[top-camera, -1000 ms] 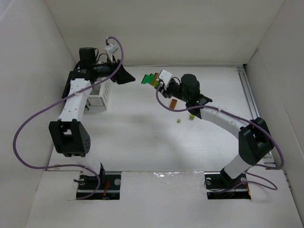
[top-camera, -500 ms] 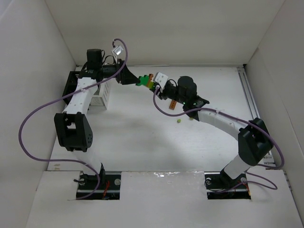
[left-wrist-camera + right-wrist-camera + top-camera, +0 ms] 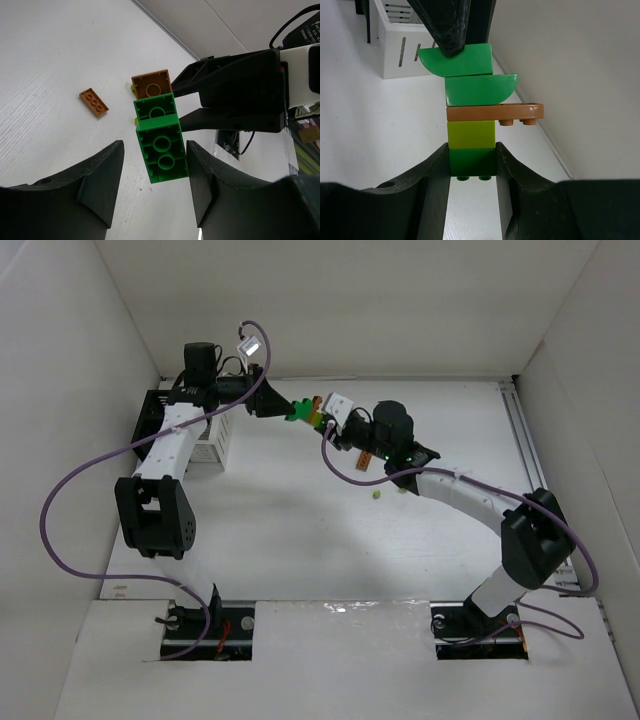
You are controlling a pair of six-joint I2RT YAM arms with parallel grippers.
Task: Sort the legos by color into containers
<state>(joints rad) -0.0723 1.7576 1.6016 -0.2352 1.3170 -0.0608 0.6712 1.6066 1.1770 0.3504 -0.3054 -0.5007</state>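
My right gripper is shut on the dark green bottom brick of a lego stack held in the air. Above it sit a yellow-green brick, an orange plate and two green bricks. My left gripper is closing, its fingers straddling the stack's end green brick; a gap shows on one side. The white bin and the black bin stand at the far left.
Loose on the table lie an orange plate and two small yellow-green pieces under the right arm. White walls enclose the table on the left, back and right.
My left gripper moved slightly right to the stack and now straddles its end. My right gripper shifted the stack slightly left. Both arms have been almost still for the last half second, while my left gripper closes.
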